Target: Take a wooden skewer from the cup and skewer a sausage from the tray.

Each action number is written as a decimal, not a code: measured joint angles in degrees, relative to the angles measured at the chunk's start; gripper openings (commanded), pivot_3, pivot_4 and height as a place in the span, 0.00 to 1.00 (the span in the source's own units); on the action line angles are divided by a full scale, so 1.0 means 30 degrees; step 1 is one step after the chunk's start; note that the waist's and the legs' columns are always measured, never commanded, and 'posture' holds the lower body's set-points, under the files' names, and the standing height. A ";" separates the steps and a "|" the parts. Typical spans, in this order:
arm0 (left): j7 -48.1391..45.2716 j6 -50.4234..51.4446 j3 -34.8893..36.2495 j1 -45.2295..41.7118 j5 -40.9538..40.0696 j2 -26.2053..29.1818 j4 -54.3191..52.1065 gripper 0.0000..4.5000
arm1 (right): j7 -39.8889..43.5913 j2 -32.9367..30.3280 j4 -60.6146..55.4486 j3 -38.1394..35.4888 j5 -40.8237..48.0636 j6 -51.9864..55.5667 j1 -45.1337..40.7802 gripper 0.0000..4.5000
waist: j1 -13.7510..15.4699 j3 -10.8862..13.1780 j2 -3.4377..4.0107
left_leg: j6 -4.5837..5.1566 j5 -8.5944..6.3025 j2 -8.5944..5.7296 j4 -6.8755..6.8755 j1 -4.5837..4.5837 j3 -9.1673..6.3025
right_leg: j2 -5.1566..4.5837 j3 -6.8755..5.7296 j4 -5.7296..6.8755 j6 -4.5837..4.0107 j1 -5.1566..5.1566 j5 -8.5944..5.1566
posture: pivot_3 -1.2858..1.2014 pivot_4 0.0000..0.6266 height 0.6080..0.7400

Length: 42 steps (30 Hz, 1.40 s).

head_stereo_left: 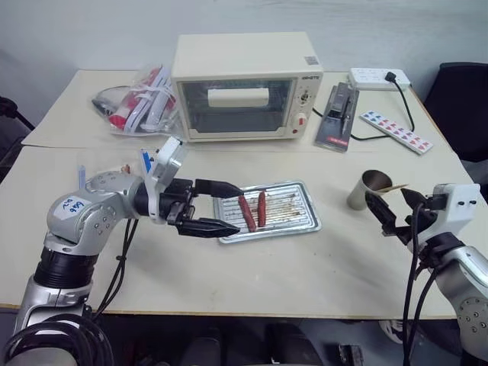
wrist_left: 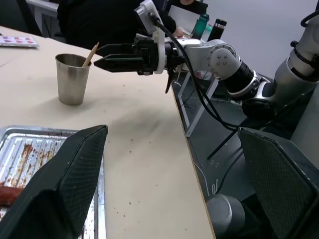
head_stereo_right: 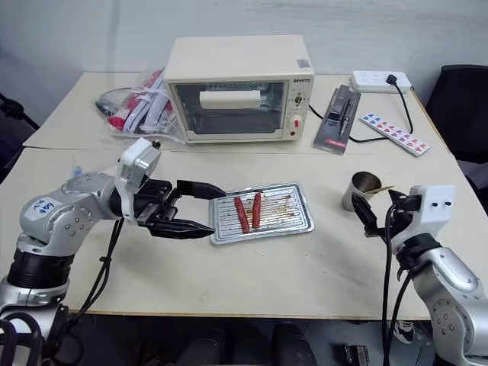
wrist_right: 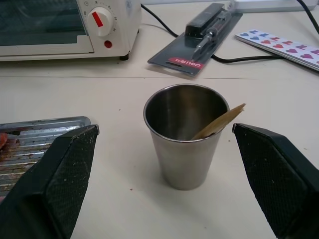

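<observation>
The thin pale wooden skewer point(wrist_right: 219, 122) leans in the plain silver metal cup point(wrist_right: 184, 149) near the table's right edge. Light, brittle, probably slippery: pinch its protruding tip. Right pincer point(wrist_right: 167, 169) released, facing it; left pincer point(head_stereo_left: 215, 206) released.

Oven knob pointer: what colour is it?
Red, on a white knob of the cream toaster oven; clearest in the right wrist view.

Wooden skewer point(wrist_right: 219, 122): you get its tip past the rim; the rest is down inside the cup point(wrist_right: 184, 149). Tray point(wrist_left: 30, 149), lower left of the left wrist view: cut by the frame edge, partly behind a black finger. Sausage point(wrist_left: 7, 194): one end visible, which twin can't be told.
</observation>
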 measured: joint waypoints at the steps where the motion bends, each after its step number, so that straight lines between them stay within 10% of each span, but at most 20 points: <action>1: 0.0002 -0.0012 -0.0010 -0.0005 0.0093 -0.0093 0.0030 0.98 | 0.0000 0.0000 0.0068 0.0000 -0.0001 -0.0007 -0.0177 1.00 | -0.0020 0.0000 0.0000 | 0.0000 0.0000 0.0001 0.0000 0.0000 0.0001 | 0.0002 0.0001 0.0007 0.0000 -0.0002 0.0000 | 0.52 0.24 1.00; 12: -0.0104 -0.0416 -0.0016 -0.0229 0.0784 -0.0417 0.0633 0.98 | 0.0000 0.0000 0.0593 0.0463 -0.0092 -0.0016 -0.1171 1.00 | -0.0011 0.0000 0.0000 | -0.0001 0.0001 0.0001 0.0011 -0.0003 -0.0002 | 0.0003 -0.0003 0.0013 0.0000 -0.0006 0.0000 | 0.52 0.24 1.00; 36: -0.0190 -0.1002 -0.0024 -0.0708 0.1554 -0.1125 0.0727 1.00 | -0.0264 0.0325 0.2863 0.1518 -0.1755 -0.1224 -0.3328 0.01 | -0.0011 0.0000 0.0000 | 0.0001 -0.0001 0.0000 0.0066 -0.0020 -0.0003 | 0.0002 -0.0005 0.0028 0.0000 -0.0009 0.0000 | 0.52 0.24 1.00; 42: -0.0348 -0.1104 -0.0027 -0.0714 0.1769 -0.1232 0.0784 1.00 | -0.0265 0.0324 0.2883 0.1552 -0.1897 -0.1198 -0.3524 0.01 | -0.0010 0.0000 0.0000 | 0.0001 -0.0001 0.0000 0.0070 -0.0022 -0.0003 | 0.0002 -0.0005 0.0028 0.0000 -0.0009 0.0000 | 0.52 0.24 1.00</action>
